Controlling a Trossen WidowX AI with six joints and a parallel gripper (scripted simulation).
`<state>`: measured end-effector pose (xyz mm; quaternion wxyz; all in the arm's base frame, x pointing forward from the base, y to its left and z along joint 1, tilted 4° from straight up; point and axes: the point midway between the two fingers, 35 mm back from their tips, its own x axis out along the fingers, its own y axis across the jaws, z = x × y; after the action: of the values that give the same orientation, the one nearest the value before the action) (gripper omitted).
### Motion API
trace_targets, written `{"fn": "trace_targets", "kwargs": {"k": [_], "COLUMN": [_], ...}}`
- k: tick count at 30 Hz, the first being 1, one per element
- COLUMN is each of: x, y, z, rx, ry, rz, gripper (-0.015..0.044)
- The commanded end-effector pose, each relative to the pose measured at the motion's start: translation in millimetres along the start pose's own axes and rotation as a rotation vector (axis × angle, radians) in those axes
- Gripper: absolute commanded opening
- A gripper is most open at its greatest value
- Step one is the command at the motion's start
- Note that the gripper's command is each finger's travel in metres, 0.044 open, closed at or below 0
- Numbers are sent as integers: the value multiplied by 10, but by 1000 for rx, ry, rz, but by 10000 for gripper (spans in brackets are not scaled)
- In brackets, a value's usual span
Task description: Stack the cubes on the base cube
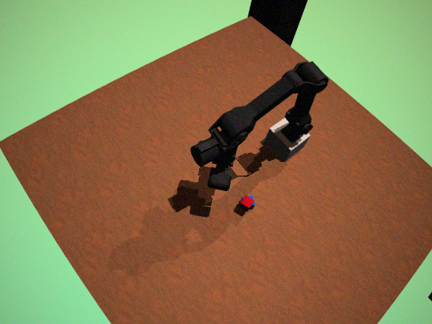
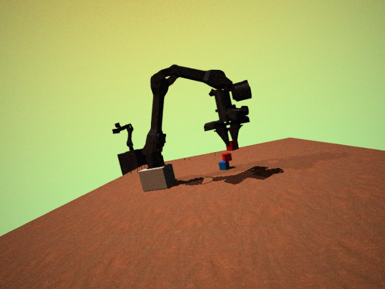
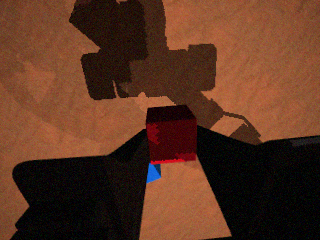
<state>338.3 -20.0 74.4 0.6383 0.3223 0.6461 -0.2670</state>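
The blue base cube (image 1: 252, 204) (image 2: 223, 165) (image 3: 153, 173) stands on the brown surface. One red cube (image 1: 247, 201) (image 2: 227, 156) rests on top of it, offset toward one corner, with blue showing beside it. My gripper (image 2: 231, 144) (image 3: 170, 132) points down, shut on the other red cube (image 2: 230, 147) (image 3: 171, 141), which it holds in the air, higher than the stacked pair. In the wrist view only a small bit of the base shows past the left finger, and the stacked red cube is hidden. In the top view the fingertips and held cube are hidden behind the gripper body.
The arm's grey-white pedestal (image 1: 279, 147) (image 2: 154, 179) stands on the brown surface (image 1: 314, 244) (image 2: 192, 236). A black block (image 1: 275, 19) (image 2: 127, 163) is at the far edge; in the exterior view a small dark arm (image 2: 129, 138) shows above it. The arm's shadow falls near the cubes.
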Motion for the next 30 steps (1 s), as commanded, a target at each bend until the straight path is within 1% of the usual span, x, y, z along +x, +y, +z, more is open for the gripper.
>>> {"fn": "trace_targets", "kwargs": {"k": [1,5,30], "x": [-107,-109,-40], "y": [-4,12,177], "z": [-7,-54,-831], "rx": [-3,-48,-795], "ry": [-3,-3,0], "rz": [4,4,6], "gripper": [105,105,105]}}
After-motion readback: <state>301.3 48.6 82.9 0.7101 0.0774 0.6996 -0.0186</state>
